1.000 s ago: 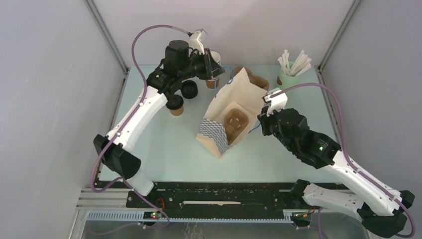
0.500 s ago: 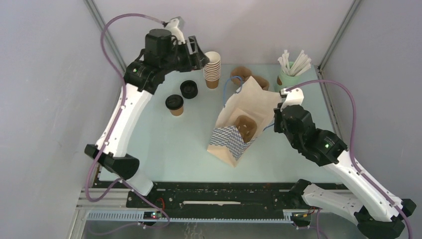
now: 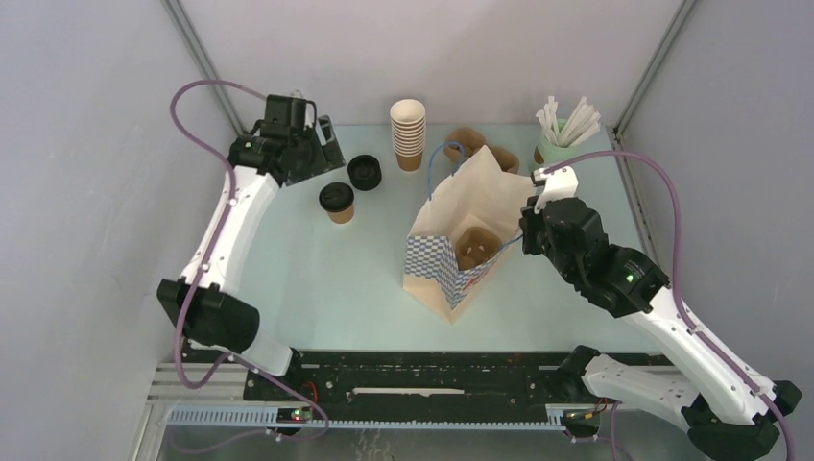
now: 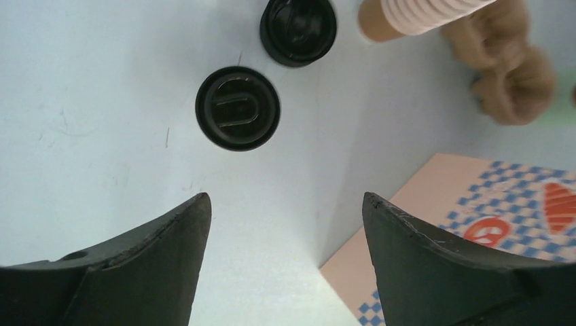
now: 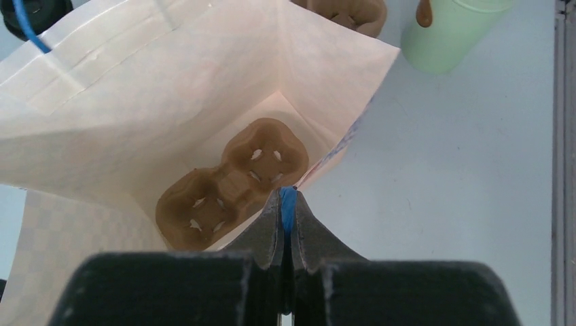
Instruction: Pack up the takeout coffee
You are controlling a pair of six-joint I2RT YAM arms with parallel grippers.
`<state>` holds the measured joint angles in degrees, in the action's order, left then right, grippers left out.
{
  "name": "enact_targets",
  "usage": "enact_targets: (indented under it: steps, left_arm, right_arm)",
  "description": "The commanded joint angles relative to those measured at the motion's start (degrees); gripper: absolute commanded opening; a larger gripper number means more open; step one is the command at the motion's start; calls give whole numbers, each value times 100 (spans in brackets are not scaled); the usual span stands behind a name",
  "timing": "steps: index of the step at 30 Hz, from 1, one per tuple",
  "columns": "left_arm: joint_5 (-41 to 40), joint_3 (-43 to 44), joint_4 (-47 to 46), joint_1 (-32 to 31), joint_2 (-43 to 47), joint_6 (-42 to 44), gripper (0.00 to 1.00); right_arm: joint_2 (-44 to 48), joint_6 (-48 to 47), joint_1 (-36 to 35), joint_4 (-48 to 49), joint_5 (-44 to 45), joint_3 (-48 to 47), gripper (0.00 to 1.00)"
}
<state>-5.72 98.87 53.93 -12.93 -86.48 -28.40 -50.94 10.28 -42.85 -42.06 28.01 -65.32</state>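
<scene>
Black-lidded brown takeout coffee (image 3: 336,200), blue-checked bag (image 3: 434,266)

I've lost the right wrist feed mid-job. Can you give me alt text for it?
The right claw is pinched shut on the blue handle of an open paper bag. A brown pulp cup tray lies at the bag's bottom; a pale green cup stands beyond it.
</scene>
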Motion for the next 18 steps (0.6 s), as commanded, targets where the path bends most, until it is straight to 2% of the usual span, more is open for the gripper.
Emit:
enact_targets:
  steps: [1, 4, 9, 18]
  left_arm:
    - [-53, -175, 34, 15, -355, 759, 87]
    - [-109, -100, -11, 71, -814, 1216, 88]
    - [-184, 293, 52, 171, -1589, 1513, 92]
    - [114, 874, 17, 221, -2472, 1735, 88]
  right_arm:
    - [-7, -224, 49, 209, -282, -235, 0]
    - [-56, -234, 172, 203, -489, -280, 0]
    - [-108, -168, 361, 124, -810, -363, 0]
    - [-127, 12, 408, -106, -910, -412, 0]
